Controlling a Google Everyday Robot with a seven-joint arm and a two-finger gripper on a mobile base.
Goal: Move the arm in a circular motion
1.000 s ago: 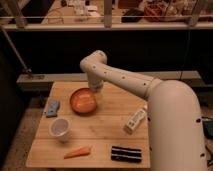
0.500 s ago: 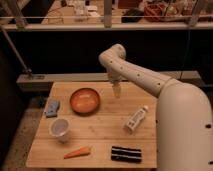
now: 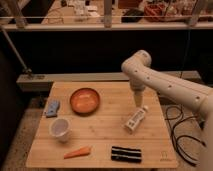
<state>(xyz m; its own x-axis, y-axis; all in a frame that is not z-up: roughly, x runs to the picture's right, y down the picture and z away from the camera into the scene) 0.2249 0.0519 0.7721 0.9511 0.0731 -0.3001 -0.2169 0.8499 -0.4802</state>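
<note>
The arm (image 3: 167,86) stretched over the table (image 3: 107,134); its gripper (image 3: 137,99) hung just above the bottle (image 3: 136,119), spread or pressed together I could not tell

1 white arm (image 3: 165,85), rounded tubes w/ dark dots; narrow pale-yellow tool (image 3: 138,99) near bottle (image 3: 135,119).

The arm (image 3: 172,89) reaches in from the right edge, big and white, thick rounded segments speckled with small dark dots. It climbs leftward to a bulbous bend at the top, then drops straight down. The gripper (image 3: 138,98), a narrow pale-yellowish tip, points down over the right half of the wooden table (image 3: 100,135), just above the white bottle (image 3: 136,119).
</note>
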